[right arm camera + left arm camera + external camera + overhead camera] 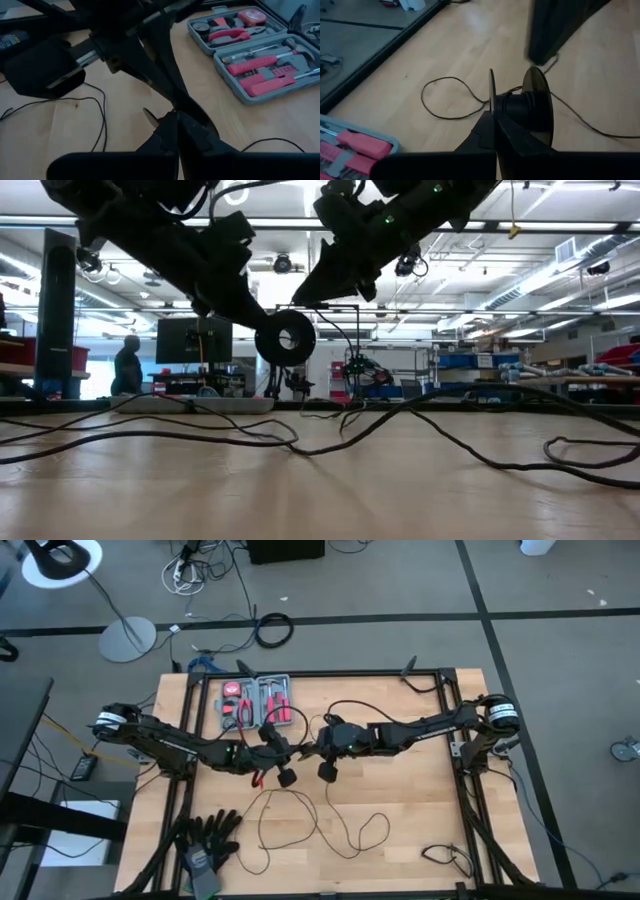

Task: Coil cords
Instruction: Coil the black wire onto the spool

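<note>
Thin black cord [300, 825] lying in loose loops across the wooden table's [400, 810] near half, left gripper [495, 112] pinching a small black spool [527, 105] — cord wrapped on it, right gripper [172, 120] hovering just beside — jaws pressed together.

Two long black arms with chunky round joints. The left arm [170, 745] has a white ring on its base at 9 o'clock. The right arm [420, 728] has one at 3 o'clock. Small green lights glow near each wrist. Each claw has thin dark fingers.
</note>
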### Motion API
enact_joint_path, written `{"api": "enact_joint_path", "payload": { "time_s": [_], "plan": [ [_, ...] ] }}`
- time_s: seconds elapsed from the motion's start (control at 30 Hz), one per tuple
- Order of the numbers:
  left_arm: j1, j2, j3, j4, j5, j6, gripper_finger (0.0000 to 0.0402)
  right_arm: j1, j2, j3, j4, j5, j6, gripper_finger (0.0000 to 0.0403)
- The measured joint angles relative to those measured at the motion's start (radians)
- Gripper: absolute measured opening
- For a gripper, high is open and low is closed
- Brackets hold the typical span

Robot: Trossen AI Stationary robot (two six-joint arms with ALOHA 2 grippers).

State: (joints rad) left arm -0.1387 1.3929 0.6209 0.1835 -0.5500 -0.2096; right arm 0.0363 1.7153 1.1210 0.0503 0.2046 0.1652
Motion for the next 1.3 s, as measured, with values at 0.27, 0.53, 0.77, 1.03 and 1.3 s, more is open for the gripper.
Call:
{"api": "enact_joint_path", "payload": {
  "time_s": [0.27,0.53,0.77,1.03,1.3],
  "plan": [
    [0.0,0.0,0.0,-0.001,0.004,-0.001,0.0,-0.003,-0.003,0.0,-0.076,0.002,0.017,0.0002],
    [0.0,0.0,0.0,0.0,0.048,-0.009,0.0,-0.003,-0.003,0.0,-0.172,0.002,0.02,0.0038],
    [0.0,-0.002,0.0,-0.001,0.048,-0.01,0.0,-0.003,-0.003,0.0,-0.26,-0.022,0.018,0.0101],
    [0.0,-0.099,-0.001,-0.095,0.039,-0.012,0.0,0.003,-0.003,0.0,-0.407,-0.026,0.1,0.0144],
    [-0.006,-0.207,-0.014,-0.113,-0.014,-0.024,0.0,0.006,-0.003,0.0,-0.417,-0.025,0.13,0.0145]
  ]
}}
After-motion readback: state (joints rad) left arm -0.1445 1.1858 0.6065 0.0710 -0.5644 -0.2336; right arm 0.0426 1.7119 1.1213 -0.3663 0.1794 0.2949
